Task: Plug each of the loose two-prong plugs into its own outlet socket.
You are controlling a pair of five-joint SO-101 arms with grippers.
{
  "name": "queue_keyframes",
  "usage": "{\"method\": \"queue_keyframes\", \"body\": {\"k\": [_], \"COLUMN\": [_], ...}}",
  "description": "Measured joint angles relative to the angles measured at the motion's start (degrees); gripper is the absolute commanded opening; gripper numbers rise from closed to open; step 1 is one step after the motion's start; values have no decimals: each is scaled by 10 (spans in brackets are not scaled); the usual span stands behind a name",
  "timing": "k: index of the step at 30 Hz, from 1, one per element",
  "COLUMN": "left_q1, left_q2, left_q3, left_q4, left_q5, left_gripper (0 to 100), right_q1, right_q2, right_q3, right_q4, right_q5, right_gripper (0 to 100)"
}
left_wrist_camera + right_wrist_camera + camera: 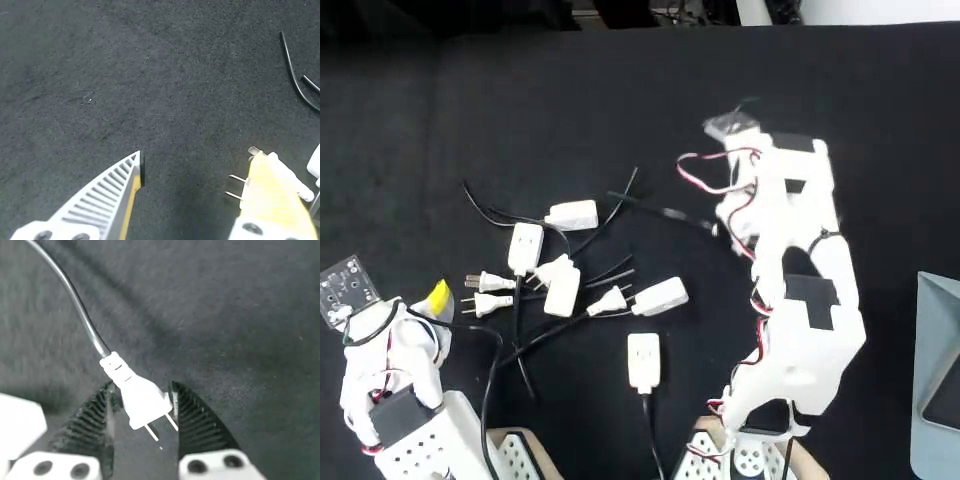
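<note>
The step in hand looks like getting the plug (140,400) to a socket. To do it well, I think the right end effector (142,386) needs a firm squeeze so the plug cannot twist. The two prongs point back into the end effector, not out. So the plug likely has to be turned, or passed over, before the prongs can meet a socket's slots. The cord (82,315) trails away and could tug, so a slow move seems best. Line the prongs up straight with the slots, then push straight in.

The right end effector is nearly closed. Its two fingers (200,430) press on the plug's sides and grasp it. In the high view the right arm (800,300) reaches well behind the front socket (643,360) and a bit to its right. The plug is there too, under the arm.

The left end effector (196,152) is wide open and holds nothing. It sits well to the left of the front socket, low over the worktop (420,120). Just beside its yellow finger (267,195) lies another plug (290,177), prongs pointing into the gap. I cannot tell if they touch.
</note>
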Motion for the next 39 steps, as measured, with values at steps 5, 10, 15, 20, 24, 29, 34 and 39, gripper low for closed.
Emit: {"method": "queue_keyframes", "body": {"k": [5, 10, 15, 20, 24, 29, 34, 39], "left_q1": [0, 0, 0, 0, 0, 3, 4, 4], "left_q2": [0, 0, 0, 0, 0, 0, 0, 0], "left_q3": [0, 0, 0, 0, 0, 0, 0, 0], "left_q4": [0, 0, 0, 0, 0, 0, 0, 0], "left_q5": [0, 0, 0, 0, 0, 0, 0, 0], "left_gripper": [336, 336, 336, 336, 336, 336, 336, 336], "right_q1": [-16, -65, -88, -91, -91, -91, -91, -119], "right_q2": [2, 2, 1, -42, -70, -72, -66, -62], "right_q3": [-3, 6, 6, 6, 6, 6, 12, 35], "right_q4": [0, 21, 35, 41, 76, 81, 86, 79], "right_q5": [-61, -40, 15, 63, 105, 134, 161, 172], "right_gripper": [97, 149, 149, 152, 172, 229, 184, 178]}}
